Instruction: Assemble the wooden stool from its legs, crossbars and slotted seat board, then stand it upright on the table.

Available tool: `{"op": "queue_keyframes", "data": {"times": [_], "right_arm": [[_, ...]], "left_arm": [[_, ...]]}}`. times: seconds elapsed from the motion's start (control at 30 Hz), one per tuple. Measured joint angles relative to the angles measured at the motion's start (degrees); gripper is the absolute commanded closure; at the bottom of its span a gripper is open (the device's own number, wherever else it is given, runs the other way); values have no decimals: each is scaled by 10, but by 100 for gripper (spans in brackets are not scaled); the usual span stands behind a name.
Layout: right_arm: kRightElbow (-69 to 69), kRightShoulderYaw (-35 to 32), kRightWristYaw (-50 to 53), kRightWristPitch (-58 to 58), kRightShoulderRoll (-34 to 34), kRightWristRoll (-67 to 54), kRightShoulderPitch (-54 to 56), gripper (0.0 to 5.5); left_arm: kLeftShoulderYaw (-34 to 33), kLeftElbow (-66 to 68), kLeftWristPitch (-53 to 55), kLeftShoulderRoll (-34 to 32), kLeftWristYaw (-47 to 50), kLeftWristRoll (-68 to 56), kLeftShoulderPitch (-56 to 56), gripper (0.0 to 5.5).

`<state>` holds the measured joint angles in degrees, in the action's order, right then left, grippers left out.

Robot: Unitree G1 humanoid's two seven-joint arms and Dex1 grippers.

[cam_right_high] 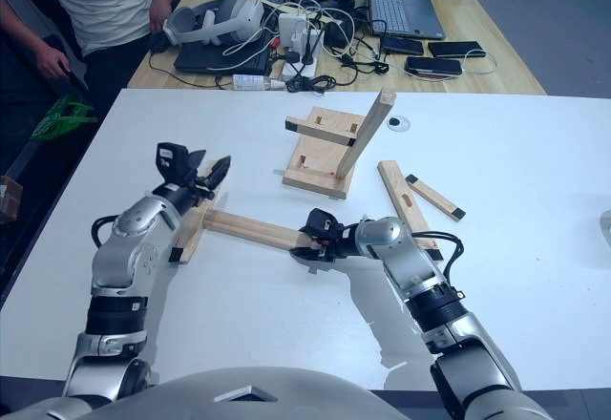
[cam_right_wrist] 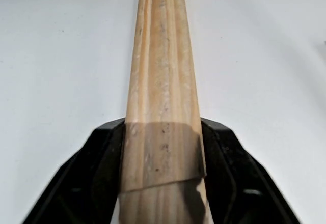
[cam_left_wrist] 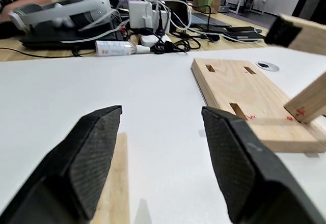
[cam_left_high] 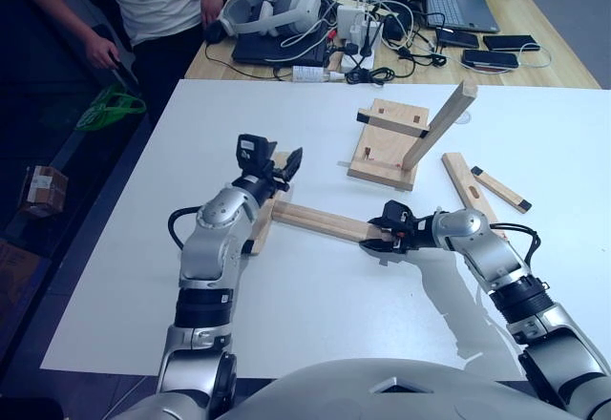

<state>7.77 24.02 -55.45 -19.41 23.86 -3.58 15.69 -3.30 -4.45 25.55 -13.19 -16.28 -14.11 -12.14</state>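
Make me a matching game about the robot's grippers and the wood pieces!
Things:
1. left gripper
2. right gripper
3. seat board
4. thin stick

States:
A. lies flat, has dark ends
B. open
C. shut on a bar
D. has a leaning leg standing in it

Pairs: 1-B, 2-C, 3-D, 4-A

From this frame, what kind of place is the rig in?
Probably a robotics lab or office workspace: the wooden desk behind the white table holds laptops, a VR headset and tangled cables.
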Motion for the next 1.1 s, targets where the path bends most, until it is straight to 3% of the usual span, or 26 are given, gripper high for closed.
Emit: {"op": "queue_keyframes", "data": {"times": [0.17, 0.3, 0.47, 0.6, 0.87, 1.1], "right_arm": [[-16, -34, 22, -3, -2, -12, -23, 347], [-92, -93, 11, -67, -2, -97, -60, 347], [-178, -227, 28, -249, -42, -345, -73, 347], [-182, -320, 137, -321, -107, -583, -47, 347], [-209, -312, 390, -336, -150, -1027, -8, 347], [-214, -312, 428, -352, -175, -1086, 46, 347]], "left_arm": [[-82, 2, -7, 5, 51, -35, -64, 260], [-172, 11, 12, -5, 72, -105, -128, 260], [-236, 16, 90, -26, 43, -233, -163, 260], [-242, 11, 145, -20, 11, -328, -164, 260], [-196, -33, 254, 32, -52, -551, -175, 260], [-190, -37, 262, 46, -30, -694, -233, 260]]}}
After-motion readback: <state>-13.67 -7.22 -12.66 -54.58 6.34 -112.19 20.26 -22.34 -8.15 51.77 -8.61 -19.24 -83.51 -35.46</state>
